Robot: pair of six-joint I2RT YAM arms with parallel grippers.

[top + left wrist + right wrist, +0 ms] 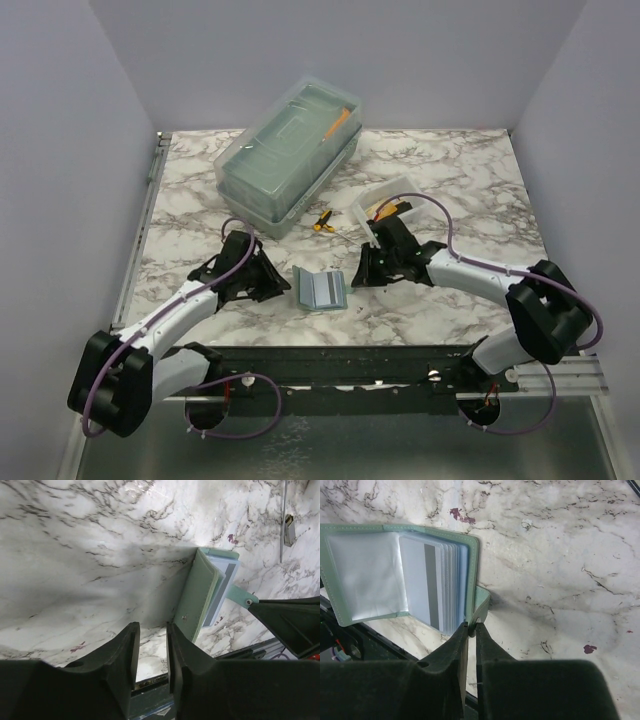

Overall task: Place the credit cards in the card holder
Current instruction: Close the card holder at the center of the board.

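Between the tips of the right pincer (471, 626) sits the clasp tab of the open wallet (365, 575), pinched; the left pincer (151, 630), part open and empty, beside it. Best hold it flat, pockets spread.

Card holder (395, 575) cut by the left edge, its strap end (482, 600) hidden inside the right hand (471, 625)

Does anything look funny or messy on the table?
A little. The card holder isn't lying flat: it sits half open with its panels tipped up like a book. A small yellow-handled tool lies loose on the table beside the big clear box. Nothing looks spilled or broken.
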